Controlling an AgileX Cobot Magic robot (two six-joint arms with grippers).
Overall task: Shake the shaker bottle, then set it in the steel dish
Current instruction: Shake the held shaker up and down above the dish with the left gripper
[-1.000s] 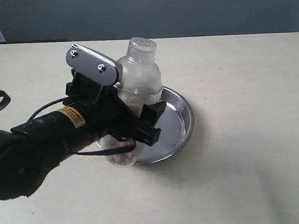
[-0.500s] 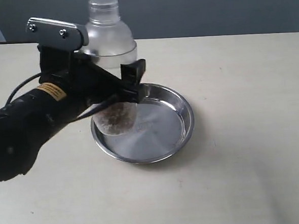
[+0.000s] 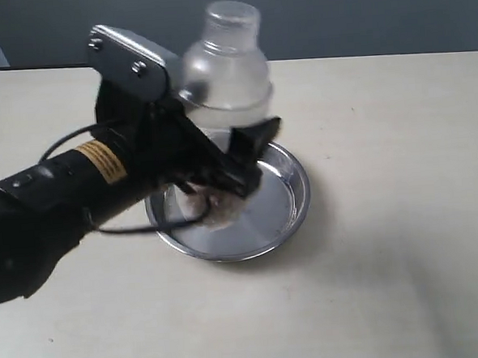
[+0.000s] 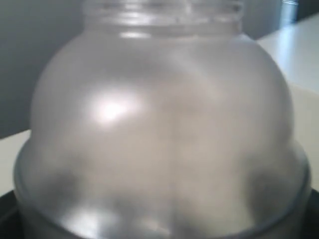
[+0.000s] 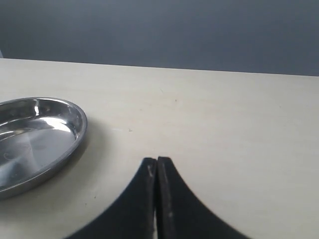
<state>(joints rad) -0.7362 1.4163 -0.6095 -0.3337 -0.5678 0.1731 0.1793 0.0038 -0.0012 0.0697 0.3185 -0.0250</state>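
Holding shaker bottle (image 3: pixel 225 78), left gripper (image 3: pixel 246 161) overhangs steel dish (image 3: pixel 301 193).

Frosted clear shaker bottle (image 3: pixel 224 74), shiny silver steel dish (image 3: pixel 299 193), beige table (image 3: pixel 404 226).

Black arm (image 3: pixel 70 201) and clear domed plastic bottle (image 3: pixel 224 74) block left half of round steel dish (image 3: pixel 303 193); pale tabletop (image 3: pixel 405 242) at frame right open.

Blurred shaker bottle (image 3: pixel 222 66); lower body apparently hidden.
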